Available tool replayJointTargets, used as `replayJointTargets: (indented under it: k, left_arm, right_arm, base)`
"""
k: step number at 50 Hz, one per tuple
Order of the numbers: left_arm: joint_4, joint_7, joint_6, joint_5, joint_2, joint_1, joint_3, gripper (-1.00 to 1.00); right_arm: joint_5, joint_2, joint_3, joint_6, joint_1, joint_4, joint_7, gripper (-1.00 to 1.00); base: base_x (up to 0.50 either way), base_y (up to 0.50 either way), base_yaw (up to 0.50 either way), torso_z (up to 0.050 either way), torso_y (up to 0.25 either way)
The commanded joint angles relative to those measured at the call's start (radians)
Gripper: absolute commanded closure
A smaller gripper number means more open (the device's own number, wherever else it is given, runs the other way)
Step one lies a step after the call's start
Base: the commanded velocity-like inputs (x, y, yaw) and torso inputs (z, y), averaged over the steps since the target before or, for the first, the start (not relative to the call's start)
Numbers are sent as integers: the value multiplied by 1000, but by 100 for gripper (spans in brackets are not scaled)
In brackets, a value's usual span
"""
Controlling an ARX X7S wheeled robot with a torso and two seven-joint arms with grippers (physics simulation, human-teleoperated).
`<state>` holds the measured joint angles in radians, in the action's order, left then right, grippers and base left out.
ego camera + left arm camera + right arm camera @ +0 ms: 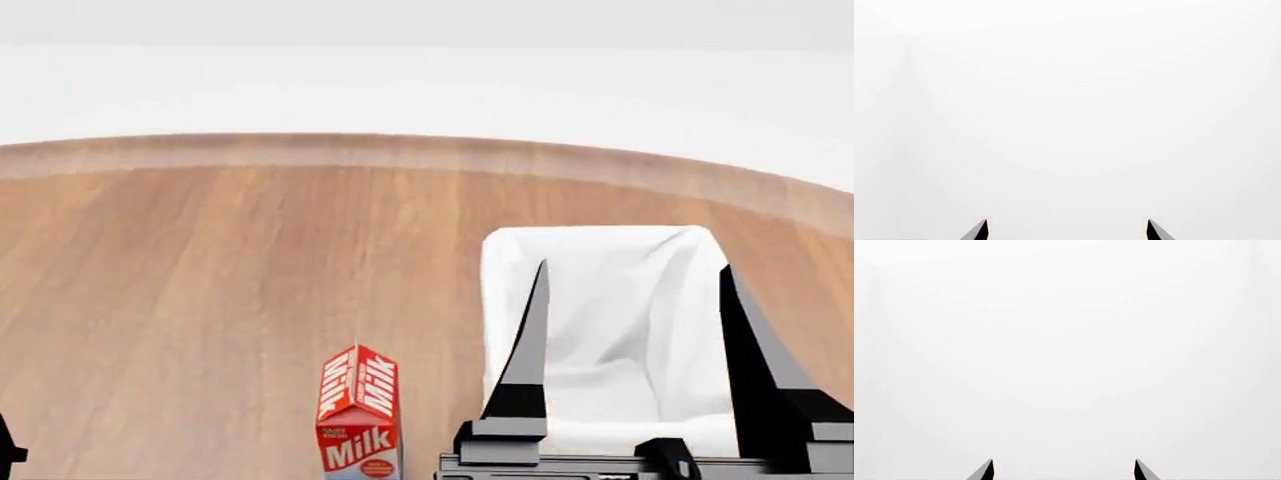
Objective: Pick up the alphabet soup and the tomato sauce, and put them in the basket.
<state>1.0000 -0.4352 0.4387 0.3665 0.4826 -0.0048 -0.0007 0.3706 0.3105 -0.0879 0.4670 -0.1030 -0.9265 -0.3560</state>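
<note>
Right gripper nearest the head camera, jaws wide apart, empty, raised in front of the basket. Left gripper likewise spread, holding nothing, facing blank white. Milk carton stands left of the basket on the wooden table. Neither can is in view. Judgement: picking not begun; next, find the cans.

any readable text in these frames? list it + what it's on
"Milk" – slanted face at the top of the red-and-white milk carton, head view.
"Milk" – again lower on the carton's front.
Small print above and below the lower "Milk": too small to read.
Basket: no text.
Both wrist views: only blank white and tool tips, no text.
</note>
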Motion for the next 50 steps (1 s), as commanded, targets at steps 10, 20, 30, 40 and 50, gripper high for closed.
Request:
replayJointTargets:
  k: [10, 20, 30, 40, 50]
  left_arm:
    - [0, -16, -7, 8, 14, 3, 6, -100]
    - [0, -28, 16, 24, 24, -21, 10, -100]
    - [18, -49, 45, 44, 41, -38, 8, -100]
    - [39, -81, 83, 78, 65, -70, 10, -100]
    - [43, -203, 42, 143, 173, -91, 69, -100]
  right_arm:
    - [119, 28, 26, 122, -62, -67, -53, -100]
    - [1289, 325, 89, 503, -718, 16, -693, -100]
    - [1709, 413, -223, 563, -1058, 220, -983, -100]
    - [1928, 499, -354, 536, -1143, 197, -1126, -100]
    - [1859, 590, -428, 535, -862, 52, -1139, -100]
  base:
    - [29, 0, 0, 0, 0]
    - [0, 0, 0, 0, 0]
    - [0, 0, 0, 0, 0]
    - [0, 0, 0, 0, 0]
    - [0, 0, 0, 0, 0]
